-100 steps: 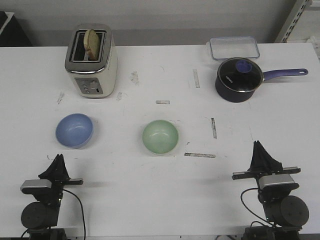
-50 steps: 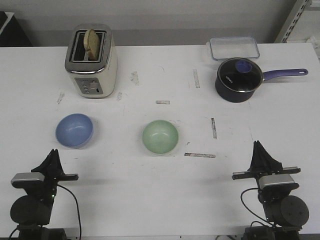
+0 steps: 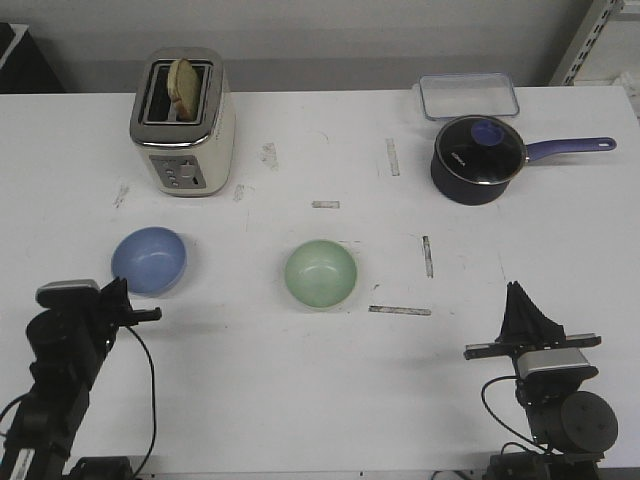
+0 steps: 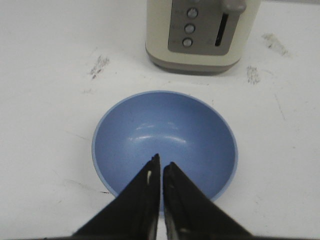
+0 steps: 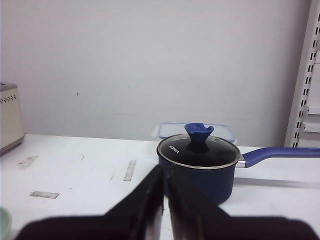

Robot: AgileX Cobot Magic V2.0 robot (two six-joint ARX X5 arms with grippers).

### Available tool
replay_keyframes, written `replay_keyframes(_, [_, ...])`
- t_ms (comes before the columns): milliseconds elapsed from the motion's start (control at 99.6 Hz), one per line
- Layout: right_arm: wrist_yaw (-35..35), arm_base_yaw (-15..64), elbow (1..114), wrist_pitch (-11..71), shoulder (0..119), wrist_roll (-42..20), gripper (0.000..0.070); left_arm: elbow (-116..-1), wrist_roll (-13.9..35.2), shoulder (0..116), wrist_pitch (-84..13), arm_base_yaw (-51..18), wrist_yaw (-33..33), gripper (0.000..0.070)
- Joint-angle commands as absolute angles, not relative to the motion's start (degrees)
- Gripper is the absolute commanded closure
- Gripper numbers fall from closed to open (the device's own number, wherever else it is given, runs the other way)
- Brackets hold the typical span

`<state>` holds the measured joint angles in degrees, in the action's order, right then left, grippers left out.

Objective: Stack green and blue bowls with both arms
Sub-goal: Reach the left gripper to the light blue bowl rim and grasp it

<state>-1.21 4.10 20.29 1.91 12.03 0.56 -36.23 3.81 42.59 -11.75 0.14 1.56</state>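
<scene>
The pale blue bowl sits on the white table at the left. The mint green bowl sits near the middle, apart from it. Both are upright and empty. My left gripper is raised and tipped down just in front of the blue bowl. In the left wrist view its shut, empty fingertips hang over the near part of the blue bowl. My right gripper is held up at the front right, shut and empty, far from both bowls. A sliver of the green bowl shows in the right wrist view.
A cream toaster with a bread slice stands behind the blue bowl, and also shows in the left wrist view. A dark lidded saucepan with a purple handle and a clear lidded box stand at the back right. Tape marks dot the table.
My left arm has lifted off its rest, moved forward toward the blue bowl and tipped its gripper down over it. The right arm and both bowls have not moved.
</scene>
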Motion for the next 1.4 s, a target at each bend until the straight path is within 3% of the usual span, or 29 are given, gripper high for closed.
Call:
replay_keyframes(0, [-1.08, 4.16, 20.45, 1.26, 11.92, -0.19, 0.0694, -40.32, 5.37, 46.7, -12.29, 0.21, 1.72, 0.0697])
replay_keyframes(201, [-1.08, 4.16, 20.45, 1.26, 11.92, -0.19, 0.0694, -50.81, 18.39, 55.66, -18.48, 0.27, 0.78, 0.0697])
replay_keyframes(331, [-1.08, 4.16, 20.45, 1.26, 11.92, -0.19, 0.0694, -56.27, 17.72, 60.62, -24.21, 1.26, -1.63, 0.0698])
replay_keyframes(582, [-1.08, 4.16, 20.45, 1.26, 11.92, -0.19, 0.0694, -66.28, 16.49, 70.94, -38.24, 6.9, -13.85, 0.069])
replay_keyframes(623, [-1.08, 4.16, 20.45, 1.26, 11.92, -0.19, 0.0694, -67.42, 15.75, 72.44, -40.05, 7.73, -14.7, 0.0657])
replay_keyframes(813, [-1.08, 4.16, 20.45, 1.26, 11.92, -0.19, 0.0694, -68.86, 13.34, 77.3, -42.13, 11.73, -14.79, 0.0338])
replay_keyframes(994, [-1.08, 4.16, 20.45, 1.26, 11.92, -0.19, 0.0694, -68.86, 12.69, 80.64, -42.26, 14.57, -15.09, 0.0207])
replay_keyframes(1386, [-1.08, 4.16, 20.45, 1.26, 11.92, -0.19, 0.0694, -68.86, 12.21, 88.47, -38.13, 16.1, -15.07, 0.0215])
